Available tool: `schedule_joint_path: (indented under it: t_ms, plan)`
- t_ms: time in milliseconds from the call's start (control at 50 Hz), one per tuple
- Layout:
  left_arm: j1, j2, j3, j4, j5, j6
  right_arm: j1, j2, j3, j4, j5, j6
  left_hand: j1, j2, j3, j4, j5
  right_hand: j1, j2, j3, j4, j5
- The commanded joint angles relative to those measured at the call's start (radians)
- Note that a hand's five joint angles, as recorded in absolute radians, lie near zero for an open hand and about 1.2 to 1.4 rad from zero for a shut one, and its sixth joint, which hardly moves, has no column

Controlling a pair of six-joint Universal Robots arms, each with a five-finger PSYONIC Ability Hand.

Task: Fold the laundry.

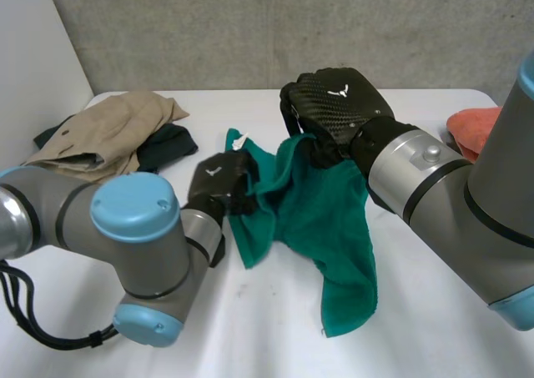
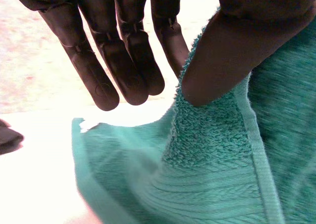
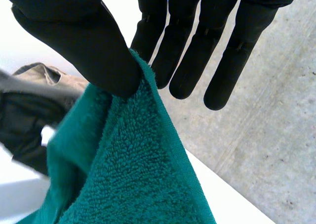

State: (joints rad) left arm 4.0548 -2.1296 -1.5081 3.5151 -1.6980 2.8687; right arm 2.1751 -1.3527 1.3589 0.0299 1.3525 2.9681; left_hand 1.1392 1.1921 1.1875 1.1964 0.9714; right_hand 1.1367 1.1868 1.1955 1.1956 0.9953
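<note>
I hold the green towel (image 1: 321,219) partly off the white table (image 1: 250,328), my right hand (image 1: 338,103) pinching its raised edge between thumb and straight fingers, my left hand (image 1: 224,182) pinching a lower edge likewise, probably to spread it for folding.

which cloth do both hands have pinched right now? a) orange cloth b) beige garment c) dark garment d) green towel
d: the left hand and the right hand each pinch an edge of the green towel between thumb and fingers, as their wrist views show.
</note>
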Motion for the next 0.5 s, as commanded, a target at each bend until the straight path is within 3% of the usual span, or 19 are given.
schedule_joint_path:
  t_ms: [20,80,100,120,140,160,340,500]
  plan:
    - [0.079,0.129,-0.064,-0.033,-0.022,0.044,-0.043,0.010,0.028,0.007,-0.007,-0.011,0.257,0.204,0.209,0.200,0.250,0.260,0.209,0.201,0.201,0.226]
    - [0.127,0.194,-0.101,-0.050,-0.006,0.079,-0.051,0.026,0.037,0.012,-0.010,-0.011,0.257,0.204,0.209,0.200,0.250,0.260,0.209,0.201,0.201,0.226]
    - [0.131,0.206,-0.107,-0.054,0.001,0.090,-0.051,0.029,0.037,0.015,-0.007,-0.011,0.257,0.204,0.209,0.200,0.250,0.086,0.036,0.027,0.027,0.053]
    - [0.136,0.220,-0.115,-0.062,0.009,0.102,-0.054,0.032,0.039,0.015,-0.006,-0.012,0.257,0.204,0.209,0.200,0.250,-0.174,-0.224,-0.233,-0.233,-0.207]
    - [0.144,0.247,-0.125,-0.083,0.029,0.131,-0.066,0.035,0.040,0.018,-0.004,-0.012,0.257,0.204,0.209,0.200,0.250,-0.770,-0.820,-0.829,-0.829,-0.803]
    - [0.145,0.261,-0.130,-0.096,0.040,0.147,-0.070,0.035,0.039,0.019,-0.006,-0.012,0.257,0.204,0.209,0.200,0.250,-0.962,-1.012,-1.021,-1.021,-0.995]
    - [0.190,0.416,-0.133,-0.197,0.077,0.276,-0.296,0.050,0.000,0.071,-0.038,-0.020,0.257,0.204,0.209,0.200,0.250,-0.962,-1.012,-1.021,-1.021,-0.995]
    - [0.184,0.510,-0.055,-0.252,0.078,0.307,-0.400,0.253,-0.121,0.229,-0.167,-0.197,0.257,0.204,0.209,0.200,0.250,-0.962,-1.012,-1.021,-1.021,-0.995]
